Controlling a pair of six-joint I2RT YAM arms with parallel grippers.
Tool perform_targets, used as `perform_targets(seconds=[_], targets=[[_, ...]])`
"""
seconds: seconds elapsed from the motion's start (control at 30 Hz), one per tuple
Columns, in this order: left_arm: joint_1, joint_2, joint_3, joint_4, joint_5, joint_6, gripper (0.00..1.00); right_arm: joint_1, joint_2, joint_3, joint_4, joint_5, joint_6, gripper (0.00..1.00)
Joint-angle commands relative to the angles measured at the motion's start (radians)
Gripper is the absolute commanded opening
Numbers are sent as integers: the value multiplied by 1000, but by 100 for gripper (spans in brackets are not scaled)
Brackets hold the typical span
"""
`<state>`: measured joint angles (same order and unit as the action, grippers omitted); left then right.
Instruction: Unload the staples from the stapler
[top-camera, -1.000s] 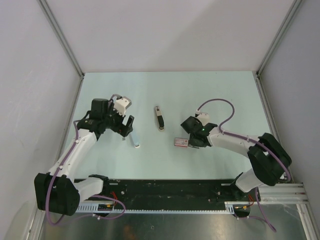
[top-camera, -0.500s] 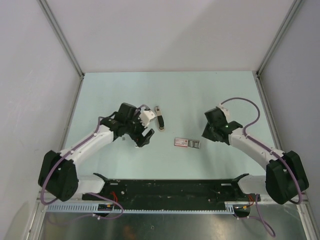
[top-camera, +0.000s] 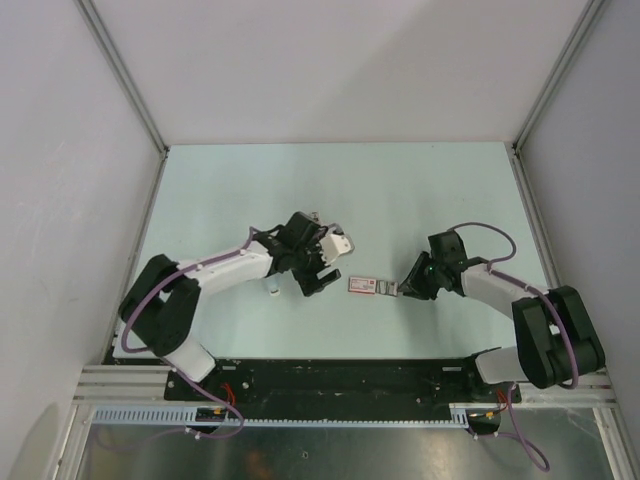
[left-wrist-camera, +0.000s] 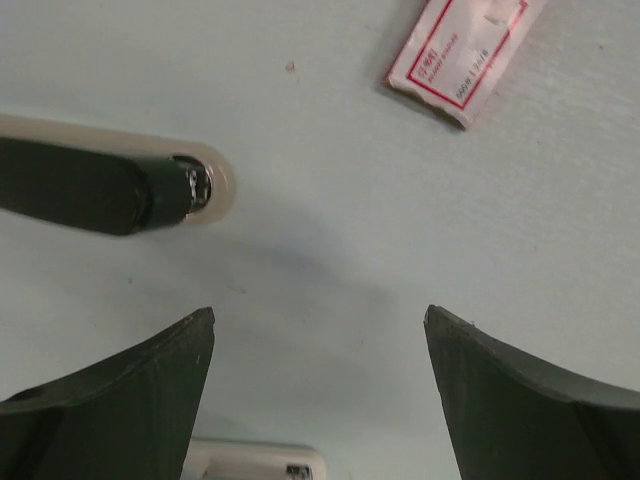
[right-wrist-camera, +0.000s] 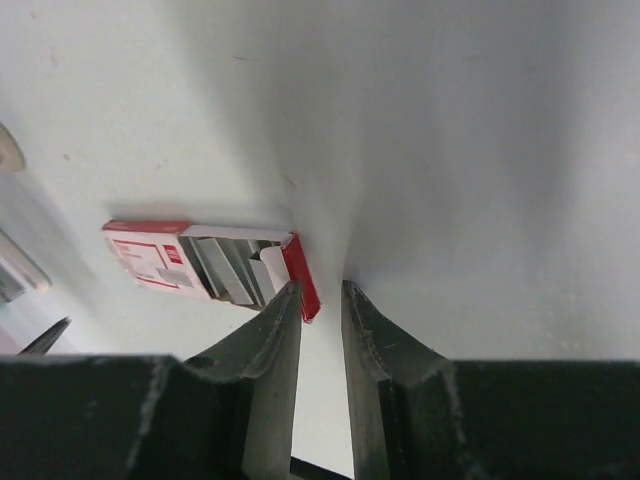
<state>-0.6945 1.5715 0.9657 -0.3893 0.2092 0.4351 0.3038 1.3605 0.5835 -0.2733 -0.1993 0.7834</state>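
Only a pale end of the stapler shows, poking out below my left forearm. The staples are in view. My left gripper hovers mid-table, between the stapler and a red-and-white box. In the left wrist view the left gripper stands wide open over bare table with nothing between its fingers. My right gripper sits at the box's right end. Its fingers are a narrow gap apart and hold nothing. The left fingertip is beside the box's red flap.
The box lies open with grey metal strips inside; its lid shows ahead of the left gripper. A black-and-cream elongated thing lies to the left of the left fingers. A white piece peeks in at that view's bottom edge.
My left arm has swung from the table's left side to the middle, away from the stapler, its jaws still wide. The right gripper pulled back, then returned to the box's right end.
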Motion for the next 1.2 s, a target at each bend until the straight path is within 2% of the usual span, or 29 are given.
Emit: perform_targets(seconds=[0.0, 0.7, 1.17], targets=[[-32, 60, 65, 77, -57, 58, 90, -18, 47, -24, 104, -100, 17, 27], [-99, 236, 171, 107, -99, 97, 89, -26, 117, -28, 188, -149, 9, 20], [-131, 279, 192, 113, -107, 78, 88, 52, 133, 0, 209, -127, 23, 20]])
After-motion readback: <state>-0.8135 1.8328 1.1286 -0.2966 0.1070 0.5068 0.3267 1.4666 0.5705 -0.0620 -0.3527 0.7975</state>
